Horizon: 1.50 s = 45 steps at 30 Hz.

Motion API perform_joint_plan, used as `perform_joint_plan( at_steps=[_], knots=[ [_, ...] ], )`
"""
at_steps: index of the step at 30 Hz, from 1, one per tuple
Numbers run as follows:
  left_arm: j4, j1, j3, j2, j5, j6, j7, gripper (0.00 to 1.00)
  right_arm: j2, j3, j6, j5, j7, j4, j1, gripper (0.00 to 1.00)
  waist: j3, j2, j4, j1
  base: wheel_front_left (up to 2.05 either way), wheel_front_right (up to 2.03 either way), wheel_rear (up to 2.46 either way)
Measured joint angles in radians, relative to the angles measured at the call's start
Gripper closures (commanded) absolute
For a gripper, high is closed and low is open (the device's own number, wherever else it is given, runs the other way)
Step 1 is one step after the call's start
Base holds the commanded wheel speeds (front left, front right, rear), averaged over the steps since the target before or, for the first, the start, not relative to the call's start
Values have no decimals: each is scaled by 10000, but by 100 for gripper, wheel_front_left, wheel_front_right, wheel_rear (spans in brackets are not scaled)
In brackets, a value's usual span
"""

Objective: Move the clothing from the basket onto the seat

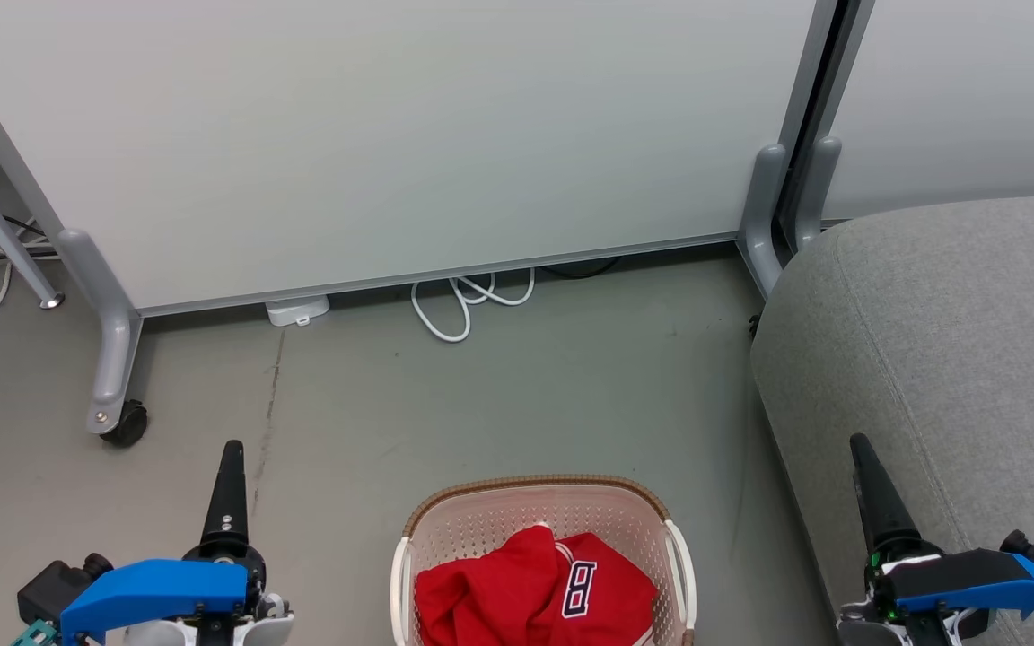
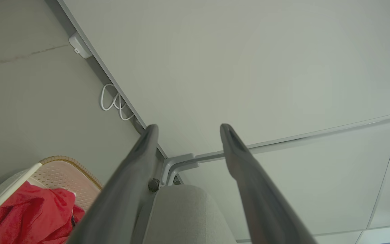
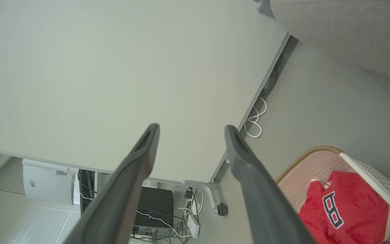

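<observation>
Well, we are standing at the very start of this job, as far as we can judge. Beginning at the left, we are holding our left gripper [image 2: 189, 127] high above the floor [image 1: 481, 395]. Its two fingers are spread wide apart and gripping nothing, and it is sitting well apart from the basket [image 1: 535, 483], off to that side. Beyond it a wheeled panel [image 1: 391, 135] is standing, with a white cable [image 1: 468, 305] looping out under its lower edge.

In the middle, the basket is resting on the floor just in front of us. The clothing [image 1: 526, 597] is lying heaped inside it, red, with a letter B facing up. It is bunched, so we are not able to tell how many pieces are making up the heap.

Moving right, the seat [image 1: 948, 341] is sitting near the basket with a strip of floor between them, and the part we are seeing is carrying no clothing. Our right gripper [image 3: 192, 127] is showing against the seat's near edge in the head view, its fingers likewise spread apart and empty.

So we are judging that nothing is moved yet: the whole heap is waiting to be picked up and carried across to the seat.
</observation>
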Motion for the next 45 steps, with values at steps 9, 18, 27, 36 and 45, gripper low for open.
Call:
perform_joint_plan(
  at_steps=[9,18,27,36,45],
  knots=[
    [-113,-84,-357,6,1666,77,-324,0,-6,140,0,-1653,-336,2,-15,0,14,0,20,0,0,0,0],
    [-163,-164,-593,13,3279,150,-648,0,-12,351,2,-3103,-537,42,-67,0,33,0,32,0,0,0,0],
    [-180,-209,-750,21,4790,180,-928,0,-19,399,4,-4330,-683,36,-164,0,45,0,33,0,0,0,0],
    [-178,-288,-936,31,6044,203,-1197,0,-27,376,6,-5402,-775,48,-209,0,66,0,39,0,0,0,0],
    [-127,-335,-1076,40,7037,205,-1425,0,-38,336,6,-6393,-936,73,-231,0,94,0,62,0,0,0,0]
  ],
)
